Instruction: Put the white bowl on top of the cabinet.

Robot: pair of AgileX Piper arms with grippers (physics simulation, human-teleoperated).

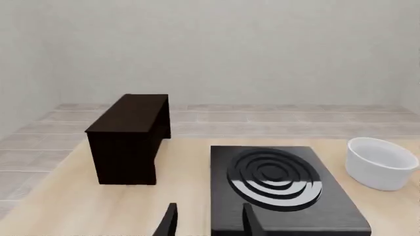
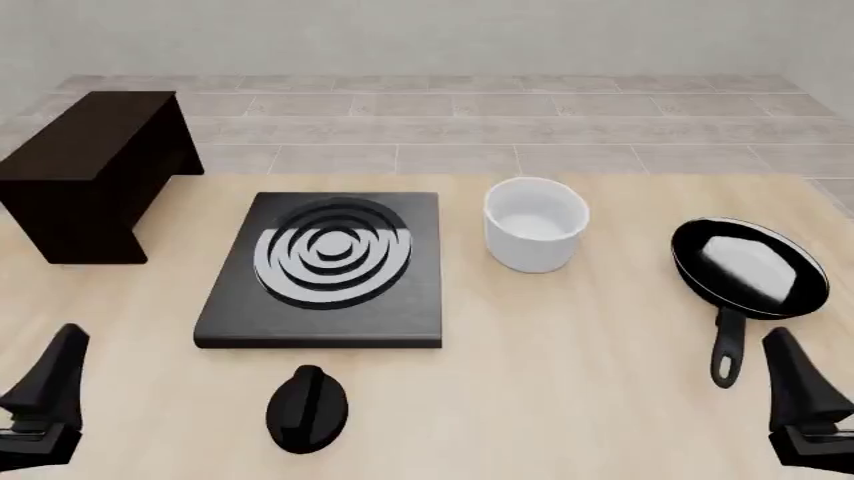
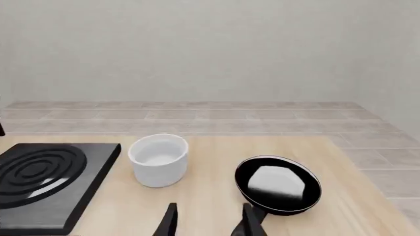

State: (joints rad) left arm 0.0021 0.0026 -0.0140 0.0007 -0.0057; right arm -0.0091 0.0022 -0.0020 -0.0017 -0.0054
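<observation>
The white bowl (image 2: pixel 535 224) stands upright on the table, right of the stove plate; it also shows in the left wrist view (image 1: pixel 380 163) and the right wrist view (image 3: pixel 159 160). At the far left stands the dark cabinet (image 2: pixel 91 172), its flat top bare (image 1: pixel 129 114). My left gripper (image 2: pixel 51 388) hovers low at the near left corner, open and holding nothing (image 1: pixel 210 223). At the near right, my right gripper (image 2: pixel 801 392) is open too (image 3: pixel 208 223), well short of the bowl. Both are far from the bowl and the cabinet.
A flat black stove plate (image 2: pixel 327 268) with rings lies between cabinet and bowl. A black frying pan (image 2: pixel 747 268) holding a white block sits at the right, handle toward me. A black knob-like object (image 2: pixel 307 408) lies in front of the stove.
</observation>
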